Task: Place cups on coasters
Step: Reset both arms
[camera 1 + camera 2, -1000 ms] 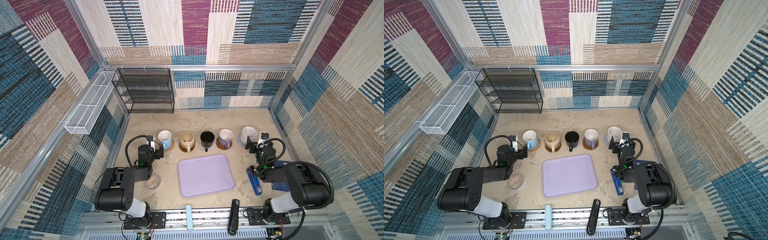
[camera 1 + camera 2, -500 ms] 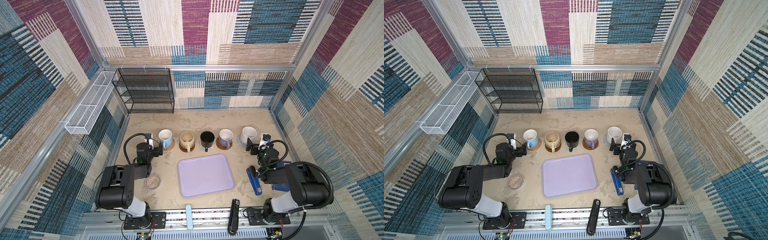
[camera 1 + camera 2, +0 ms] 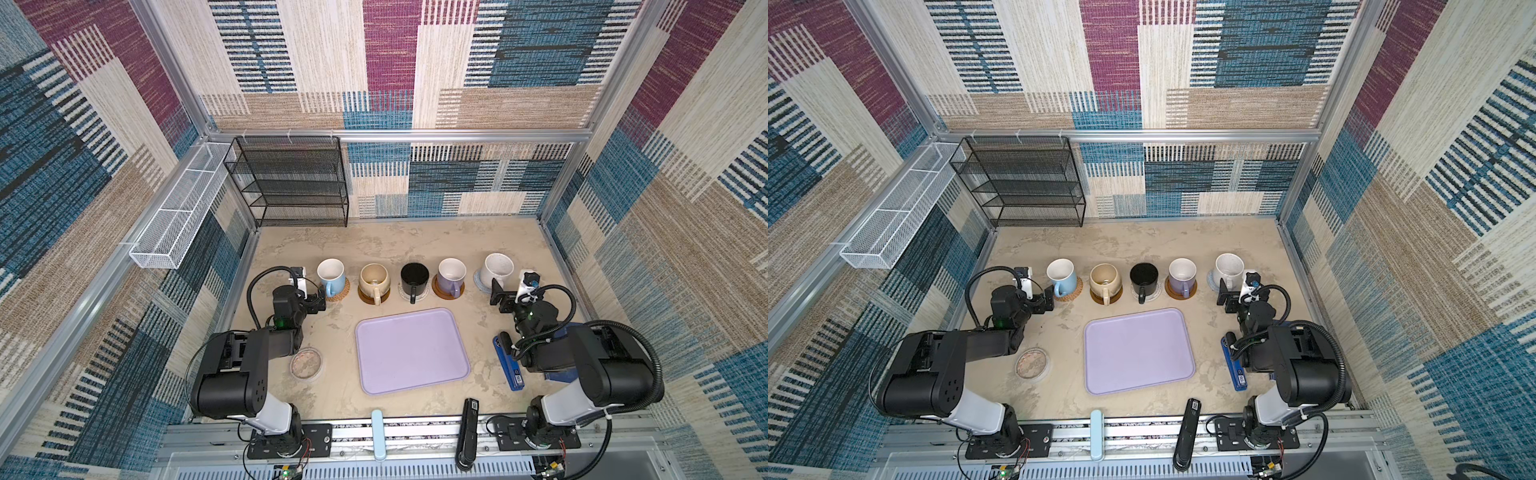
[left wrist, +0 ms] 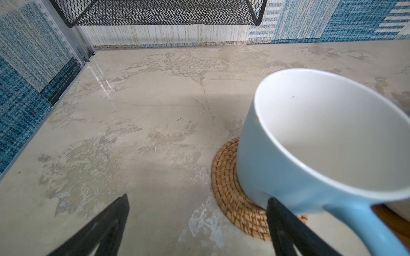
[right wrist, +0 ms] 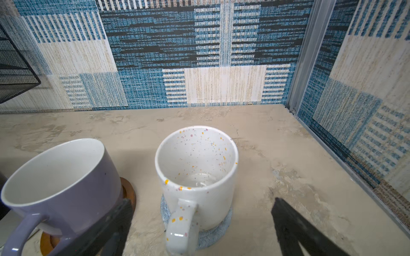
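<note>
Five mugs stand upright in one row at the tray's 12 o'clock, each on its own coaster, so five coasters in all.

From the row's 9 o'clock end to its 3 o'clock end:
- The blue mug, glossy with a white inside, sits on the rattan coaster, which is coiled in a spiral.
- The tan mug, round-bellied, sits on a smooth wood coaster.
- The black mug sits on the whitish crochet coaster.
- The lavender mug, wide with a white inside, sits on a second wood coaster.
- The speckled mug, straight-sided white with yellow and pink flecks, sits on the blue-grey coaster, which is knotted.

The handles that show point about 6 o'clock.

One tray, lavender, is a flat rounded rectangle. One dish, round, shallow and pinkish with a clear rim, lies at the tray's 9 o'clock.

Two grippers, both spread wide and holding nothing. The left gripper sits at the blue mug's 8 o'clock. One finger is just beside the rattan edge, but does not touch it. The right gripper sits at the speckled mug's 5 o'clock, with that mug's handle lined up between its fingers in the wrist view.
</note>
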You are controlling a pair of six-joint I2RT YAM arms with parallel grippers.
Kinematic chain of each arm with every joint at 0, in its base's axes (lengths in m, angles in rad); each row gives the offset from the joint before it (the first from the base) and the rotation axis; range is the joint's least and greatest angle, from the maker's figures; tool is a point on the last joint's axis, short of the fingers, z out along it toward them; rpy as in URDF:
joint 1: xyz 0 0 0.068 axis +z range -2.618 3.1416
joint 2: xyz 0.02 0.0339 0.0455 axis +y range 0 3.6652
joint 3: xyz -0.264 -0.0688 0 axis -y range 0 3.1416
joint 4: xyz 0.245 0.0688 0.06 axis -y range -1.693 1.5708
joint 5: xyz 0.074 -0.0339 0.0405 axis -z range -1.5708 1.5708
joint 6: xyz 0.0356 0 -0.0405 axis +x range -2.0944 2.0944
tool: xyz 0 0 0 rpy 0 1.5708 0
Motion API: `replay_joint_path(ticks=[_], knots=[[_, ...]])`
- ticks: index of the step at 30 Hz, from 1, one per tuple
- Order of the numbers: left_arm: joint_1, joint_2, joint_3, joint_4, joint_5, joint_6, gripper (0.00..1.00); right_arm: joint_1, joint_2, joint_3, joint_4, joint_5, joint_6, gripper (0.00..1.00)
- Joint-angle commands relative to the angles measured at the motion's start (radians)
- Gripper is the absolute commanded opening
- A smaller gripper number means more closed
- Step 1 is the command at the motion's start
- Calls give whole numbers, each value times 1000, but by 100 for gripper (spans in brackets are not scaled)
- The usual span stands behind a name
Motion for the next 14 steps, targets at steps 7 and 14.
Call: replay_joint_path(ticks=[7, 14], knots=[[-1, -1, 3, 15, 4, -13, 99, 3, -1, -4, 51, 0, -6, 100], [8, 6, 10, 8, 19, -22, 99, 3, -5, -6, 54, -3, -9, 100]])
